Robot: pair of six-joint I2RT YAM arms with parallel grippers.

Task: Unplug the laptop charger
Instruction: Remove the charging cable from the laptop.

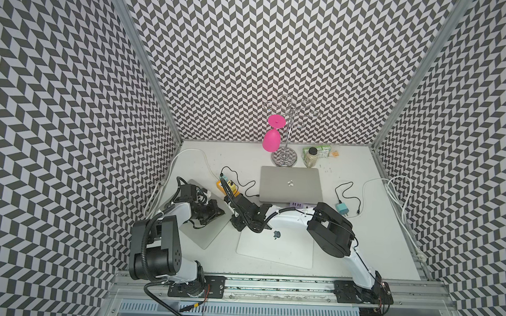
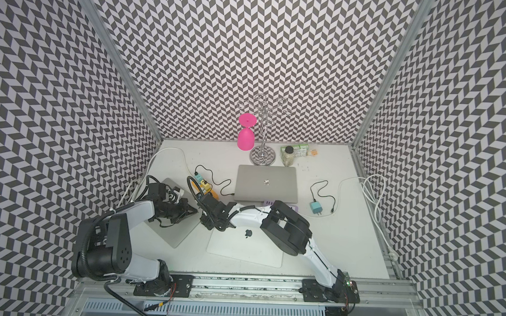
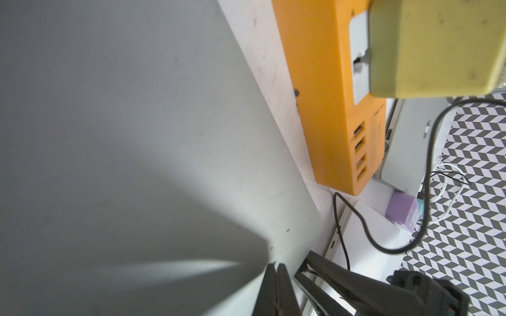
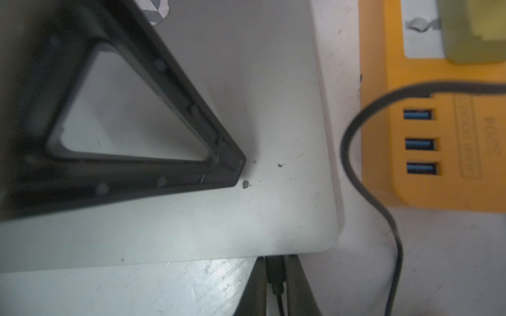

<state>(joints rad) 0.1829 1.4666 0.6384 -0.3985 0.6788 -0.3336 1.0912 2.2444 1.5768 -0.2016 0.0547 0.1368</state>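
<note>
left gripper [image 1: 218,213] clenched, tips pressed on the lid of the grey laptop [image 4: 246,219] near its corner. right gripper [image 1: 237,227] pinched on the black charger plug [image 4: 274,269], which sits against the laptop's edge by that corner. black cable [image 4: 353,164] loops beside the orange power strip [image 4: 449,186].

Apple mark [image 1: 290,183], pale, sits mid-lid on the grey laptop [image 1: 306,178] at the back; you can see it in both top views. A dark Apple mark [image 1: 276,234] is on the white laptop [image 1: 277,252] in front. The orange power strip [image 4: 451,186] has raised lettering [image 4: 471,136] beside its blue ports, part of which reads "S204". No other text or numbers are legible.
</note>
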